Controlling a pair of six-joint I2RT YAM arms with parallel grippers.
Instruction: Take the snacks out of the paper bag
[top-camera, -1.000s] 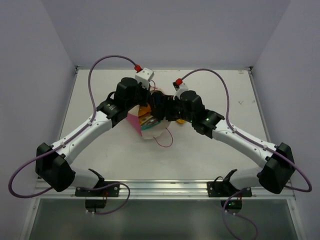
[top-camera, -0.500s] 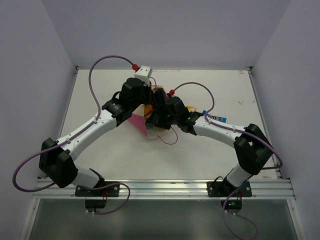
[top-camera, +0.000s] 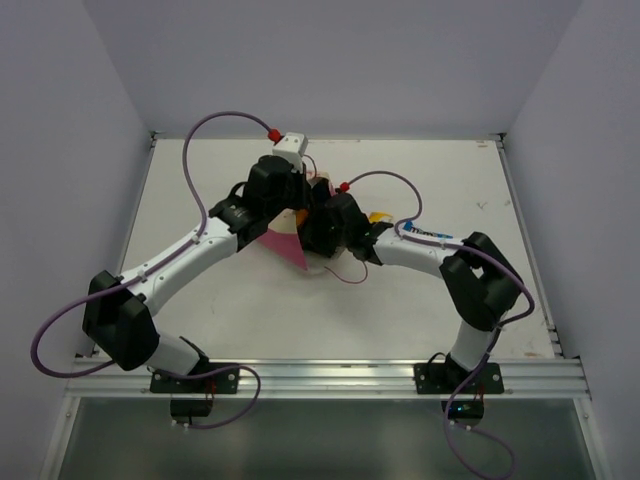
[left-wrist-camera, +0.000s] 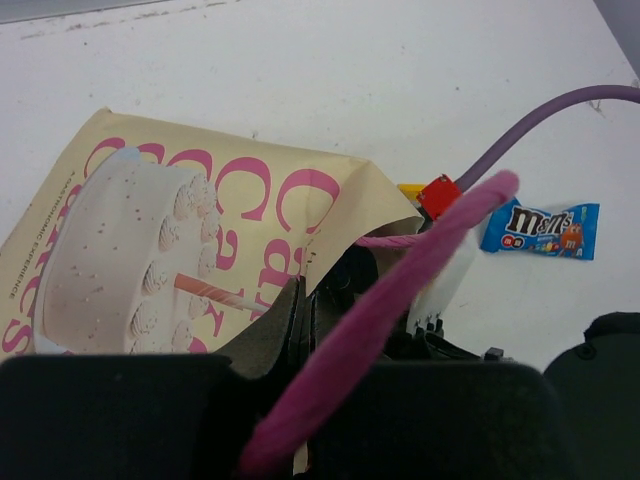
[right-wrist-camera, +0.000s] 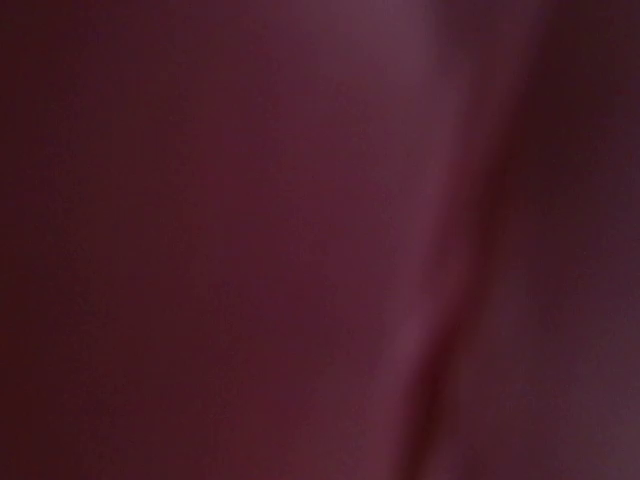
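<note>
The paper bag (top-camera: 284, 246) is tipped at mid-table, its pink side up; the left wrist view shows its cream cake-print front (left-wrist-camera: 200, 200). My left gripper (left-wrist-camera: 303, 318) is shut on the bag's rim by the mouth. My right gripper (top-camera: 318, 226) is pushed into the bag's mouth, fingers hidden; its wrist view shows only dark maroon. A small blue snack packet (top-camera: 432, 236) lies on the table to the right, also seen in the left wrist view (left-wrist-camera: 540, 230). An orange-yellow packet (top-camera: 378, 216) lies beside the right wrist. An orange snack partly shows inside the bag's mouth; the other snacks are hidden.
The bag's pink cord handle (left-wrist-camera: 400, 290) crosses the left wrist view, and another loop (top-camera: 350, 276) trails on the table in front of the bag. Purple cables arch over both arms. The table's raised edges (top-camera: 140, 200) run left and right.
My right arm has folded in and pushed its gripper deeper into the bag. The bag's opening is now mostly covered by the gripper. The blue packet now shows on the table at right.
</note>
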